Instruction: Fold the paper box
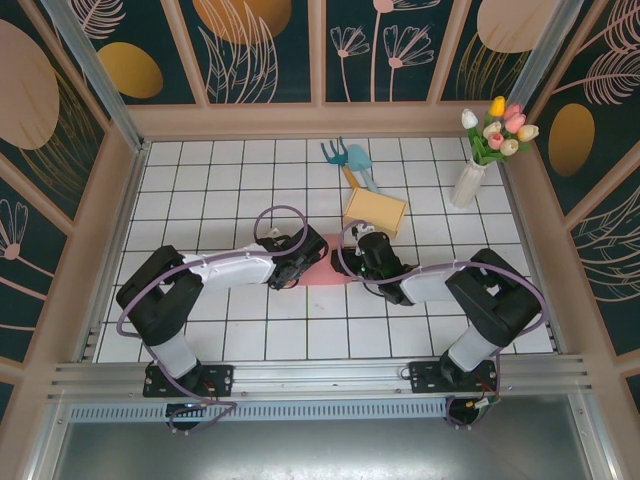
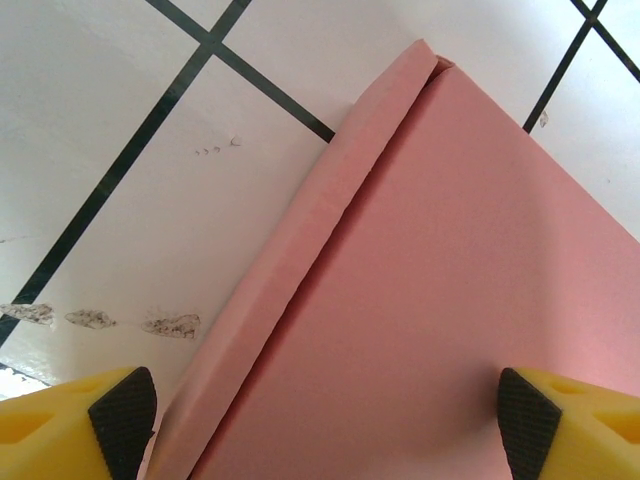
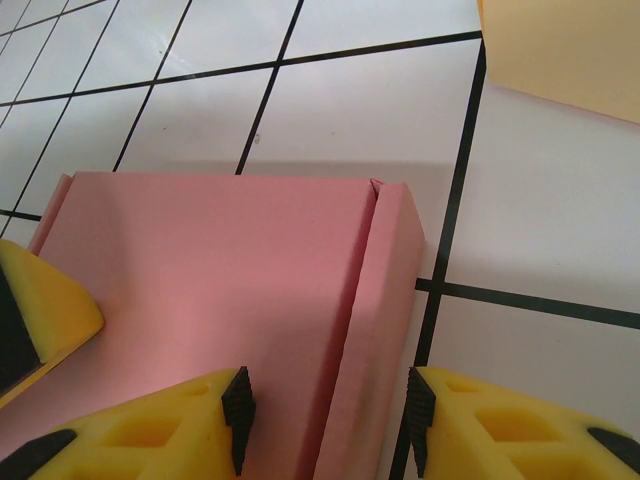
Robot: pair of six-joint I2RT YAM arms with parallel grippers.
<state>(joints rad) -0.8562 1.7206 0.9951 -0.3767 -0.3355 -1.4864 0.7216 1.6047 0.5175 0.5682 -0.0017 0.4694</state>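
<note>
Where it lies, matte pink paper box (image 3: 215,265), rectangular

No text, label, brand, number or sign can be read anywhere in the scene. The pink paper box (image 2: 430,300) has plain, unprinted surfaces, and the wall panels (image 1: 260,50) at the far side carry drawn leaves and flowers, not writing.

White table (image 1: 230,180), gridded in black lines, is noted. A pink paper box (image 1: 325,271) is laid flat near its centre. A tan box (image 1: 375,212) is set just beyond it. Teal garden tools (image 1: 345,157) are placed toward the far edge. A vase of tulips (image 1: 467,185) is stood near the far right corner.
</note>
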